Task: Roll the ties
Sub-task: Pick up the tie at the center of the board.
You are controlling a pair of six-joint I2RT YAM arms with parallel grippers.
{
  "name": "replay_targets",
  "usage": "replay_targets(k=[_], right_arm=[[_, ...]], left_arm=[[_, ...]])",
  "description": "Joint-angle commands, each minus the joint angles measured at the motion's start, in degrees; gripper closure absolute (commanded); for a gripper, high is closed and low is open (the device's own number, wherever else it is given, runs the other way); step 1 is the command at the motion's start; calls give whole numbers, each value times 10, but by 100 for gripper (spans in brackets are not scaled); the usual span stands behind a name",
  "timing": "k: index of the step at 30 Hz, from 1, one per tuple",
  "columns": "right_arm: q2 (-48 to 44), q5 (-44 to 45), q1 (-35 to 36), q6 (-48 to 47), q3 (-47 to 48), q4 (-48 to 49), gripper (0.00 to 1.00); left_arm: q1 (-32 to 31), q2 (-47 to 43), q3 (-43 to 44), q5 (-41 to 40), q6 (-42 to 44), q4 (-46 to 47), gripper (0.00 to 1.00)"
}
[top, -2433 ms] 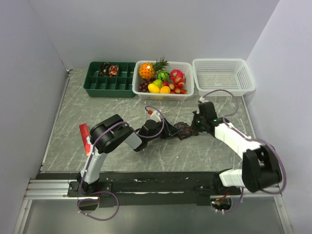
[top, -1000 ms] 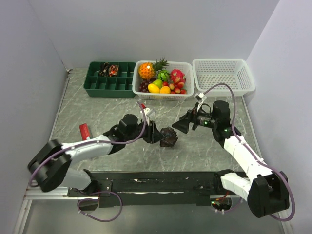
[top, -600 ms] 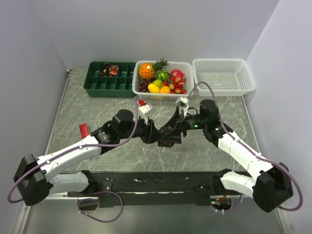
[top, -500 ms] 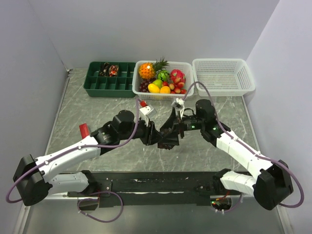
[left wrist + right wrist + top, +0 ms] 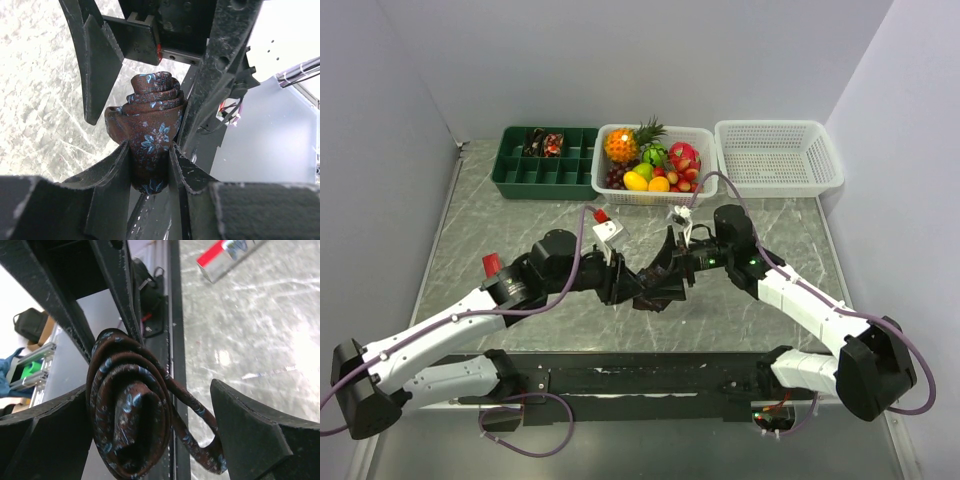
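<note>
One tie [image 5: 152,115], brown with small blue flowers, is wound into a tight coil and held above the table near the middle [image 5: 650,296]. My left gripper [image 5: 150,162] is shut on the coil's lower part, pinching it between both fingers. My right gripper [image 5: 150,440] faces it from the other side and stands open around the coil [image 5: 131,426]. Its left finger [image 5: 45,440] lies against the coil. A loose outer loop of fabric [image 5: 200,440] reaches to the right finger [image 5: 250,435]. In the top view the two grippers meet at the coil, the left gripper [image 5: 625,283] and the right gripper [image 5: 668,272].
A green compartment tray [image 5: 546,175] stands at the back left, with rolled ties [image 5: 542,144] in its far cells. Beside it are a white basket of fruit [image 5: 655,190] and an empty white basket [image 5: 778,155]. A red object [image 5: 492,264] lies just beyond my left forearm.
My right gripper has come in from the right and now straddles the coil, its jaws much wider. The left arm has carried the coil a little left and toward the near edge.
</note>
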Motion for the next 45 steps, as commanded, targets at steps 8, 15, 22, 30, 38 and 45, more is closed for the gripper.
replay_targets(k=[8, 15, 22, 30, 38, 45], right_arm=[[-1, -61, -1, 16, -24, 76, 32], [-4, -64, 0, 24, -36, 89, 48], [10, -71, 0, 45, -30, 106, 96], [19, 55, 0, 44, 32, 44, 100], [100, 230, 6, 58, 128, -17, 100], [208, 347, 20, 73, 232, -46, 100]], left_arm=[[-3, -49, 51, -8, 4, 2, 99], [-3, -57, 55, -14, 5, 4, 99], [-3, -54, 56, -36, 4, 9, 99], [-3, -45, 47, -207, -42, 29, 84], [79, 22, 90, -287, -109, 14, 23], [198, 110, 138, -282, -129, 0, 8]])
